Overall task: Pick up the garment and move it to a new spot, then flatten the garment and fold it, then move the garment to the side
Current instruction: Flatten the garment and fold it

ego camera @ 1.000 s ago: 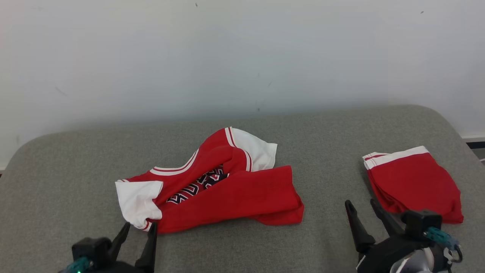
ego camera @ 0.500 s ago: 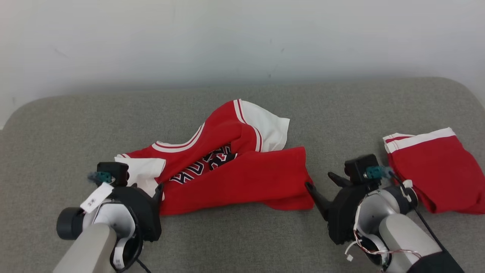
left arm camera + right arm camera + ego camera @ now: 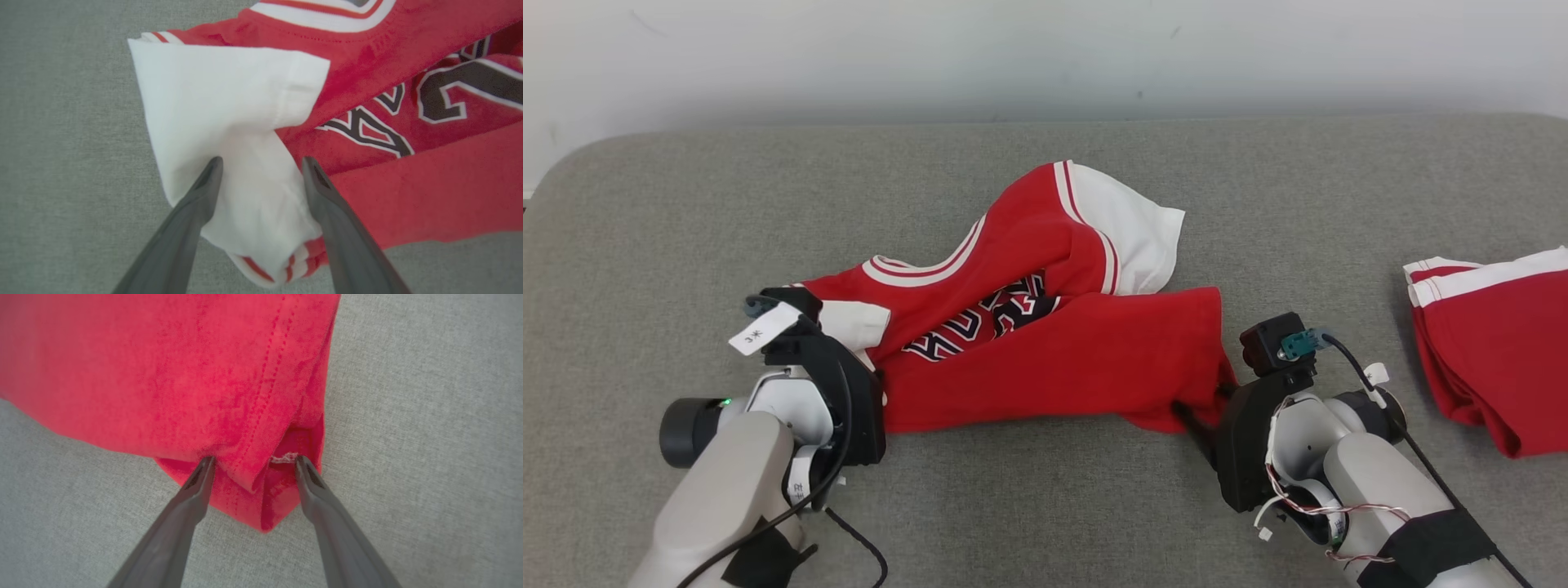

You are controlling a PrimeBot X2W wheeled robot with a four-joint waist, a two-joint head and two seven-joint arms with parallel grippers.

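Grey woven cushion [image 3: 1045,506], coarse and matte, rounded at its far corners, set against a plain pale wall [image 3: 1045,49] with a few faint scuffs.

Mid-cushion, a red shirt [image 3: 1062,367], crumpled and doubled over on itself. Soft knit, white sleeves, red-and-white striped trim at collar and sleeve seams. Dark letters [image 3: 980,322] edged in white, half buried under a long fold. Well apart at the right edge, a second red piece [image 3: 1494,343] with a white striped band, folded in layers.

Left gripper [image 3: 261,163] at the shirt's left end, jaws spread. 2 dark tapered fingers over the white sleeve [image 3: 229,102], cloth lying between them, unpinched. Contact with the cloth hard to judge.

Right gripper [image 3: 252,459] at the shirt's lower right corner, jaws likewise spread, 1 finger on each side of the bunched hem, nothing clamped.

From the head: 2 pale forearms, black wrist housings, a white tag [image 3: 760,328] on the left wrist, loose thin wires [image 3: 1307,506] on the right one, the left fingertips hidden behind the wrist.

From the left wrist: the sleeve's striped seam near the bottom. From the right wrist: 2 rows of stitching [image 3: 265,388] down the hem and a small pale frayed bit inside the fold, beside the right-hand fingertip.
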